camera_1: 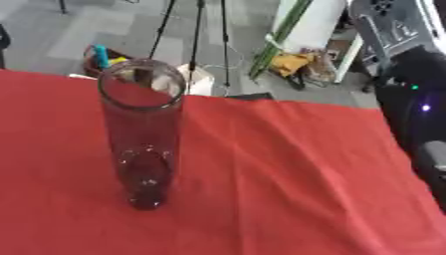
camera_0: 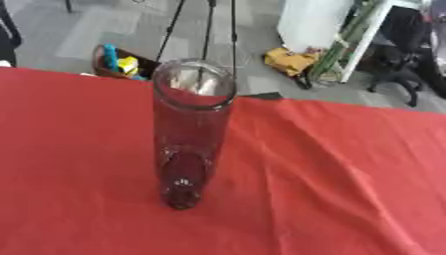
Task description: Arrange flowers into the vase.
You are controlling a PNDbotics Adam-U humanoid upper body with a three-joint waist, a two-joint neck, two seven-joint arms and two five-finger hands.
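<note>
One vase [camera_0: 192, 132] is all we have of the task's things on the red tablecloth [camera_0: 331, 179]: a tall cylinder of clear glass, standing upright left of the middle of the table, its round mouth open toward us and nothing inside it that we can see, neither stems nor water. No flowers show on the cloth, and only part of our right hand is in view, so of our fingers we cannot tell whether they are released, clenched or grasping anything. A dark part of the rig [camera_1: 418, 109] fills the right edge of the right eye view, and our right hand can be made out there. We judge that the arranging has not begun and that the step in hand is to bring the first stem. To do it well, we should hold the stem low, bring its end over the mouth from above, and let it go down straight, since a tall narrow vase would likely tip if nudged sideways at the rim. Beyond the table's far edge lie a tripod [camera_0: 202, 30] and floor clutter, well apart from the work.
</note>
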